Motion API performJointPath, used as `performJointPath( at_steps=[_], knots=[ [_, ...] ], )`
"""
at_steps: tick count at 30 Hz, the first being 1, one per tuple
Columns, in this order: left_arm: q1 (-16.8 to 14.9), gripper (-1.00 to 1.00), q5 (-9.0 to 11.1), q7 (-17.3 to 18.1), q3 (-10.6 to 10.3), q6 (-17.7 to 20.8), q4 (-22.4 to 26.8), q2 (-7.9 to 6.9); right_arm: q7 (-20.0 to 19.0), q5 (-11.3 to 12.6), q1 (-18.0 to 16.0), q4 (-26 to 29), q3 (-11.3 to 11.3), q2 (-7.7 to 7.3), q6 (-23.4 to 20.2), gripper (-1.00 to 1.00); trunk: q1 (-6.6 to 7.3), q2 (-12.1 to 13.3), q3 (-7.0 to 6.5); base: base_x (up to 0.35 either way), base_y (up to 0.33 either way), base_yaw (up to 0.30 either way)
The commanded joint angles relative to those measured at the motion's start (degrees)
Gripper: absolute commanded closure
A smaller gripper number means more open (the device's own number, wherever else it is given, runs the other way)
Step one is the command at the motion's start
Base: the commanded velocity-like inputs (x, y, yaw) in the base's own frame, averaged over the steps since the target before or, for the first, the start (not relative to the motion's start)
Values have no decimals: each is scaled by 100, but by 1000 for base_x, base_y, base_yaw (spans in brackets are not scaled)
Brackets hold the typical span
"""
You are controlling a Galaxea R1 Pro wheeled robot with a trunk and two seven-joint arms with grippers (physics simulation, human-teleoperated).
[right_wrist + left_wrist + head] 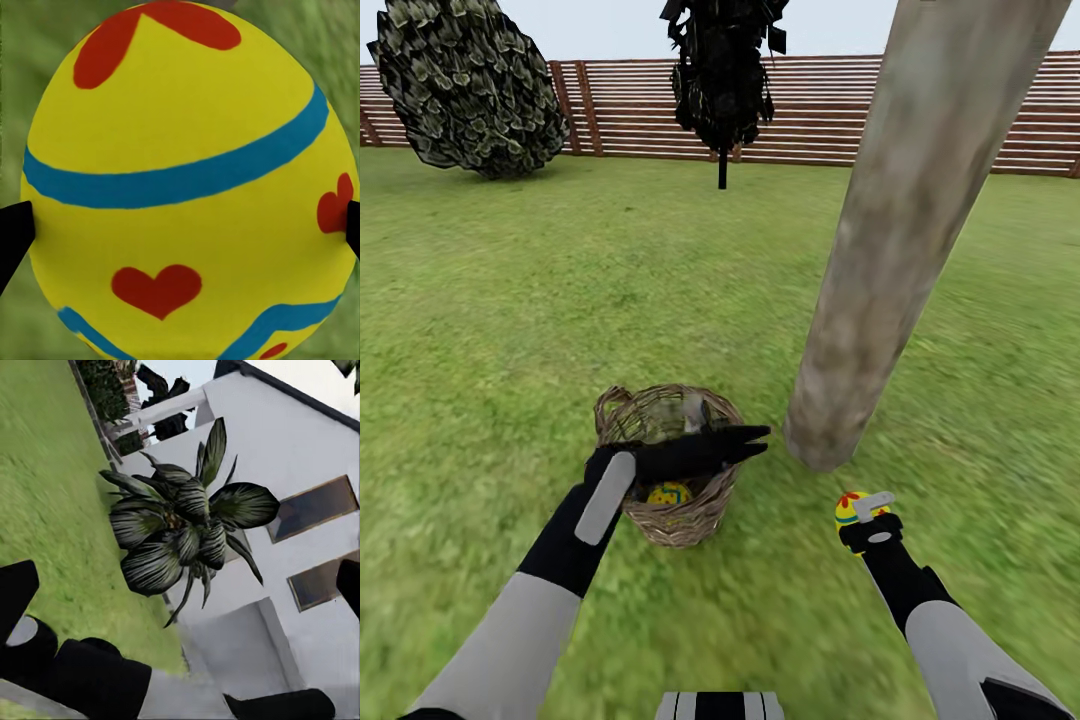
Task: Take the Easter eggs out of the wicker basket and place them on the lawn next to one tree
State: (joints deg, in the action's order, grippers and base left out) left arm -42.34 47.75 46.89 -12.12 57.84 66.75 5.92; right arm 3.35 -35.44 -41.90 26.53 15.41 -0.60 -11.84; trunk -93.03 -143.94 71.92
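The wicker basket (pixel 672 500) stands on the lawn (pixel 510 330) just in front of me, with one yellow Easter egg (pixel 668 493) visible inside through the weave. My left gripper (pixel 755 440) lies across the basket's rim, pointing toward the tree, open and holding nothing. The thick pale tree (pixel 900 250) rises right of the basket. My right gripper (pixel 857 512) hovers low over the grass near the trunk's base, shut on a second Easter egg (pixel 846 507). That egg (pixel 187 180) sits between the fingertips (pixel 13 232). A third egg is hidden or out of view.
A round dark bush (pixel 470 90) and a thin black-leaved tree (pixel 722 80) stand far back before the slatted fence (pixel 960 110). The left wrist view looks out at a white house (pixel 300 457) and a striped-leaf plant (pixel 184 532).
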Motion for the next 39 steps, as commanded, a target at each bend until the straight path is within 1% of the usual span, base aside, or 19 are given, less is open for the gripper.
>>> performJointPath(
  at_steps=[1,2,3,4,6,11,22,28,29,32,33,37,38,39],
  knots=[
    [-2,-100,-21,23,-306,-3,-58,5,-1,-40,-2,3,14,4,-20,100,0,-1,5,0,0,0],
    [-2,-100,24,22,-388,-11,-57,10,-1,-40,-2,2,14,5,-20,100,0,-1,5,0,0,0],
    [-2,-100,133,22,-440,-27,-59,10,-1,-40,-2,2,14,6,-20,100,0,-1,5,0,0,0],
    [-2,-100,241,19,-461,-59,-96,7,-1,-39,-2,2,11,4,-20,100,0,-1,5,0,0,0],
    [0,-100,308,11,-472,-88,-129,6,-1,-38,-2,1,9,0,-19,100,0,-1,5,0,0,0],
    [3,-100,316,-4,-481,-98,-171,10,-1,-42,-2,1,9,-2,-12,100,0,-1,5,-16,-118,0],
    [-1,-100,323,-5,-484,-98,-171,15,-1,-42,-2,-19,2,0,-8,100,0,-1,5,-76,-312,0],
    [0,-100,323,-5,-481,-98,-169,15,33,-76,-3,-38,-14,49,-16,100,0,-1,24,25,-324,24],
    [1,-100,323,-5,-481,-98,-170,15,30,-82,-3,-54,-18,78,-32,100,0,-1,33,118,-319,65],
    [5,-100,328,-5,-484,-105,-170,15,44,-44,-2,-68,-15,310,-96,100,0,-1,60,140,-252,36],
    [6,-100,325,-5,-484,-106,-169,15,40,-52,-4,-68,-13,352,-122,100,0,-1,69,58,-77,6],
    [6,-100,323,3,-484,-167,-162,15,-4,-35,-108,-83,-12,415,-378,100,0,-1,106,13,-18,1],
    [6,-100,323,3,-484,-179,-162,15,-10,9,-122,-85,-12,460,-392,100,0,-1,116,1,-1,0],
    [6,-100,323,4,-486,-187,-162,15,-10,70,-140,-86,-12,556,-396,100,0,-1,125,0,0,0]
  ],
)
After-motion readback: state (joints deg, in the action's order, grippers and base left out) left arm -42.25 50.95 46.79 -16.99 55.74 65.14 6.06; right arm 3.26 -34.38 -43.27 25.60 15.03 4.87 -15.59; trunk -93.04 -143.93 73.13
